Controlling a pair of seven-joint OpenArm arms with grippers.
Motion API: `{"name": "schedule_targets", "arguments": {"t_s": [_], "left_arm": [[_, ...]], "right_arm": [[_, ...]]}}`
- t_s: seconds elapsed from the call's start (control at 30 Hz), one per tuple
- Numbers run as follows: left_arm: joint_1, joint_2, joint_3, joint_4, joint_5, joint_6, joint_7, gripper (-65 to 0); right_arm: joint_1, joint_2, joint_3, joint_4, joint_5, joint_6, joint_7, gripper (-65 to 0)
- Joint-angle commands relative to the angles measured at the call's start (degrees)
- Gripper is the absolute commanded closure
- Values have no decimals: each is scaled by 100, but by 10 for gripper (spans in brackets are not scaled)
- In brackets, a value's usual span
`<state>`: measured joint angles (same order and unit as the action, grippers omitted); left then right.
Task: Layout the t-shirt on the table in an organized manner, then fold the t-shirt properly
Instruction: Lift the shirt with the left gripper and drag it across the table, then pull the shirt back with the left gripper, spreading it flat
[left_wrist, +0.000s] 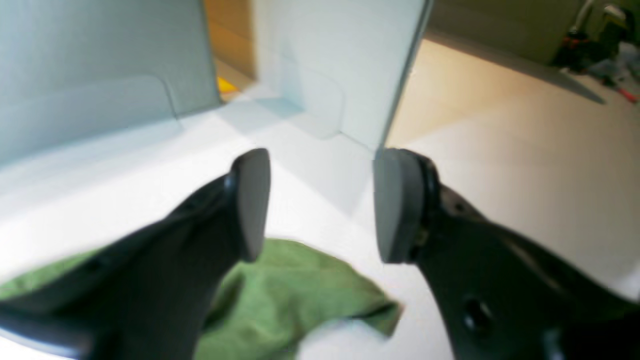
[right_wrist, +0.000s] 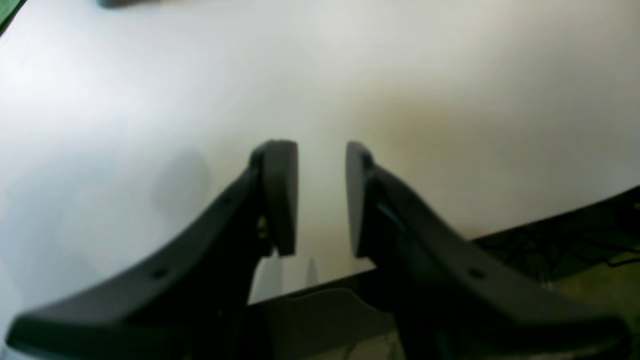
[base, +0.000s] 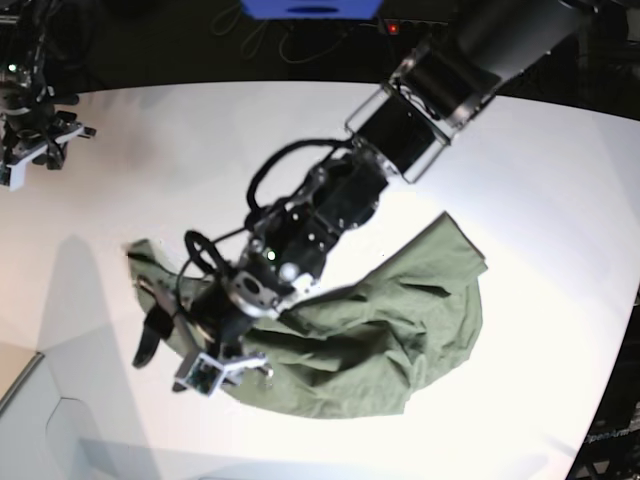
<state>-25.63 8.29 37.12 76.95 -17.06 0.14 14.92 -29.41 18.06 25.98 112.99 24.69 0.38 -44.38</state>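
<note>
The olive-green t-shirt (base: 400, 310) lies crumpled and spread unevenly on the white table (base: 540, 180), across the middle and front in the base view. My left gripper (base: 150, 322) is open and empty, hovering over the shirt's left end. In the left wrist view its two pads stand apart (left_wrist: 320, 205), with a corner of the shirt (left_wrist: 295, 290) on the table below them. My right gripper (base: 38, 140) is at the far left of the table, away from the shirt. The right wrist view shows it open (right_wrist: 321, 200) above bare table (right_wrist: 350, 75).
The left arm (base: 400, 130) stretches from the upper right across the table's middle. The table's edge (right_wrist: 500, 235) runs just under the right gripper. Pale upright panels (left_wrist: 100, 65) stand beyond the table by the left gripper. A blue object (base: 310, 8) sits at the back.
</note>
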Motion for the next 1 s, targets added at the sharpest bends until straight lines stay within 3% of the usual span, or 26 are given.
{"name": "schedule_targets", "arguments": {"t_s": [0.0,0.07,0.23,0.33,0.43,0.6,0.97], "left_arm": [[-70,71,-209,204,-13,-1,-151,-321],[150,10,-675,433,-13,8,-151,-313],[967,-605,-2530,591,-13,8,-133,-306],[1310,-816,-3251,494,-13,8,-107,-306],[1512,-1001,-3664,107,-13,8,-133,-306],[1706,-1001,-4262,-279,-13,8,-133,-306],[1820,-1027,-4684,-508,-13,8,-125,-306]], "right_arm": [[-9,88,53,81,6,1,108,-177],[-17,97,53,81,6,1,108,-177],[-17,97,62,81,6,1,108,-177],[9,97,53,81,6,1,108,-177],[35,88,53,81,6,1,108,-177],[114,88,53,81,6,1,108,-177],[106,70,53,81,6,1,108,-177]]}}
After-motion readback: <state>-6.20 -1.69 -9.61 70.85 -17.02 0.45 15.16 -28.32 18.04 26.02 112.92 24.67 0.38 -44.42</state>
